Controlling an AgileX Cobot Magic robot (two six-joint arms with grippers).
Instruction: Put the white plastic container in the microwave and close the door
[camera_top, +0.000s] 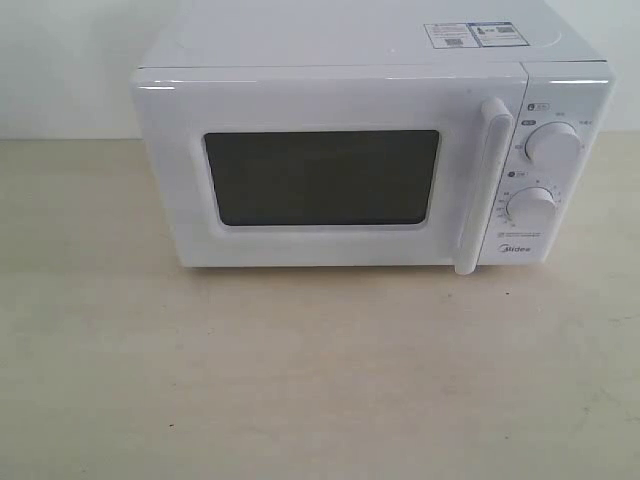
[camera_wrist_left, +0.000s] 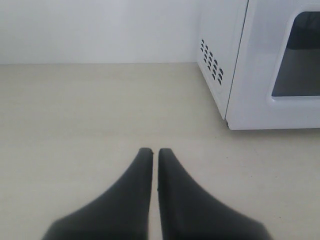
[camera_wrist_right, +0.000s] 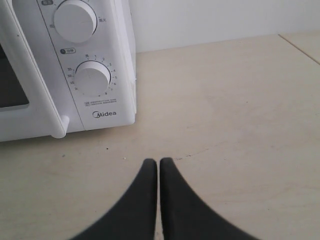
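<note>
Bench (camera_top: 320, 380): pale, wood-look, runs under everything; white wall behind.

Microwave (camera_top: 300, 35): white box, stands far-centre on the bench, front faces the near side. Midea logo (camera_top: 515, 250) low on the ctrl panel, at the right end of the front. Vent holes (camera_wrist_left: 212, 60) on its left side wall, seen in left wrist view.

Door (camera_top: 320, 100): fully closed, flush w/ the front, covers all of it left of the ctrl panel. Dark window (camera_top: 322, 177) in the door's middle; too dark to see inside.

Handle (camera_top: 485, 185): white vertical bar at the door's right edge, just beside the panel.

Dials: upper dial (camera_top: 552, 143) and lower dial (camera_top: 532, 206), both round and white, stacked on the panel.

Stickers (camera_top: 473, 34): two, on the top, toward the right and far side.

White plastic container: shows in no view; can't tell where it is.

Left end effector (camera_wrist_left: 154, 151): over bare bench, near side of the microwave's left front corner, well apart from it. Black fingers (camera_wrist_left: 135, 190) narrow, only a thin slit betw. the tips, nothing held.

Right end effector (camera_wrist_right: 158, 161): over bare bench, near side of the microwave's right front corner, apart from it. Tips pressed together, nothing held.
</note>
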